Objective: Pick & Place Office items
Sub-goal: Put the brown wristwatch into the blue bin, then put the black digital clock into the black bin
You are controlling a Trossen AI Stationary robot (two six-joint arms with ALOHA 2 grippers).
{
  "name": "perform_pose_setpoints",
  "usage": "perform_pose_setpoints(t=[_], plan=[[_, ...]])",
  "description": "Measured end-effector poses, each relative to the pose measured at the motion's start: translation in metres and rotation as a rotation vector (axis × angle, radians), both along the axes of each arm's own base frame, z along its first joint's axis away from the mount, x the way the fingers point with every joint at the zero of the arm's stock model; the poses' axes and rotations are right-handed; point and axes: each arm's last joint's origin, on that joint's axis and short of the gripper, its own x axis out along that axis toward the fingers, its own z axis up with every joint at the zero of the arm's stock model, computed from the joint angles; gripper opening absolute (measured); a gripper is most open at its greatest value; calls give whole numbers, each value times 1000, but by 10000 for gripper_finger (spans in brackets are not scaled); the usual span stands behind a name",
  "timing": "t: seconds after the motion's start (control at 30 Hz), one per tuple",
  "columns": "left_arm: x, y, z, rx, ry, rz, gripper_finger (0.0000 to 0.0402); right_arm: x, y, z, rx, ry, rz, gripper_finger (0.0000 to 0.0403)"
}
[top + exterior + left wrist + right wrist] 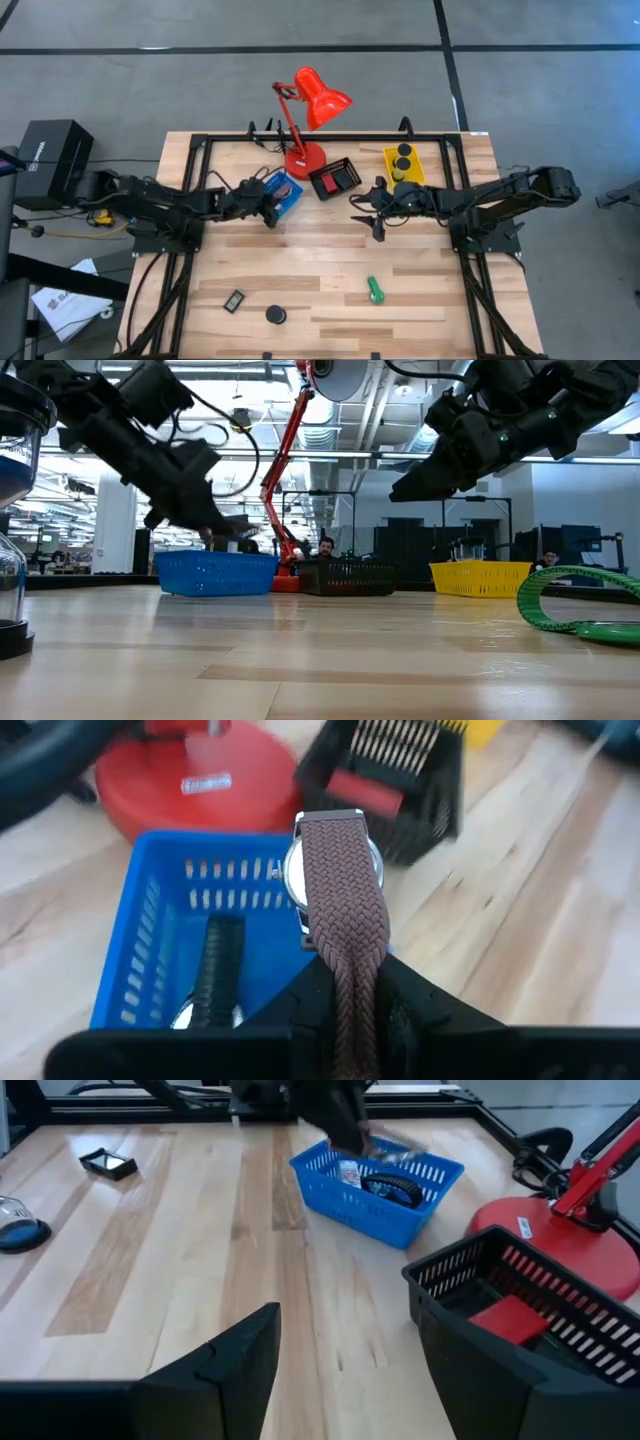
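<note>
My left gripper [268, 203] is shut on a brown braided watch strap [340, 890] with a silvery face, just above the blue tray [150, 920], which holds a black watch [215, 965]. My right gripper [345, 1350] is open and empty above the table in front of the black tray [450, 1280], where a red block [515, 1320] lies. The yellow tray [403, 162] holds black round pieces. A green stubby piece [374, 290], a small black rectangle [234, 300] and a black round piece [275, 315] lie on the table near its front edge. My left gripper pinches the brown strap's lower length [352, 982] between its two fingers. The strap runs along the fingers and its face end [300, 870] sticks out past them. The strap is lifted clear, over the blue tray.
The red desk lamp's base [304, 160] stands behind the blue and black trays, its arm and shade rising over them. The trays stand in a row along the table's far side. Bare wood lies in the middle between the arms.
</note>
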Motion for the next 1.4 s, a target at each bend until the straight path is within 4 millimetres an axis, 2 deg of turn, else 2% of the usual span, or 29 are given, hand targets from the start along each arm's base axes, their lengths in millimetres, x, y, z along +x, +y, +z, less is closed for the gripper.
perform_pose_setpoints(t=[0.17,0.33,0.67,0.9,1.13,1.4], plan=[[5,-2,-17,-37,89,-87,45,0,0,0,-2,0,1,230],[7,-3,-22,-34,121,-134,49,0,0,0,-2,0,0,230],[8,-1,-20,6,103,-89,126,0,0,0,-2,1,0,230],[6,0,0,69,-1,-69,160,0,1,0,3,3,1,230],[-3,-5,29,79,-156,-97,163,0,9,0,5,4,33,230],[-8,-9,40,83,-215,-111,163,0,23,-1,6,7,90,230]])
